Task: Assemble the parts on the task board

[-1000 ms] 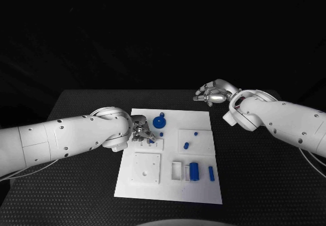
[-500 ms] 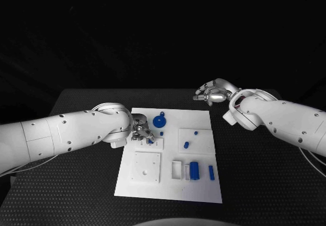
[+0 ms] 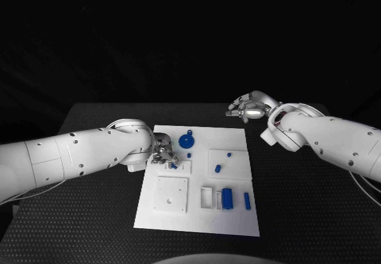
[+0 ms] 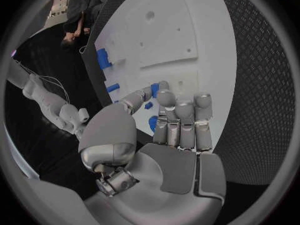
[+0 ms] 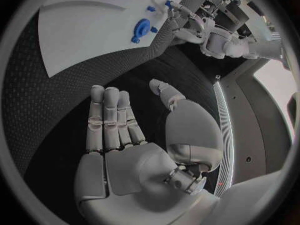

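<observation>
White task board [image 3: 170,220] — blue parts scattered on it: round disc [image 3: 186,142] near its far edge, cylinder [image 3: 227,198] beside a white holder near its near edge. Left hand [image 3: 164,154] over board's left side, fingers curled round a small blue part [image 3: 172,164], likely seating it. Right hand [image 3: 249,108] beyond board's far right corner — fingers apart, empty, parked clear.

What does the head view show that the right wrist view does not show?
Head view alone: the blue cylinder beside a white holder near the front edge.

Right wrist view alone: the right robot hand's palm side, fingers straight and apart, holding nothing, above the black table.

Both: the board and the round blue part.
</observation>
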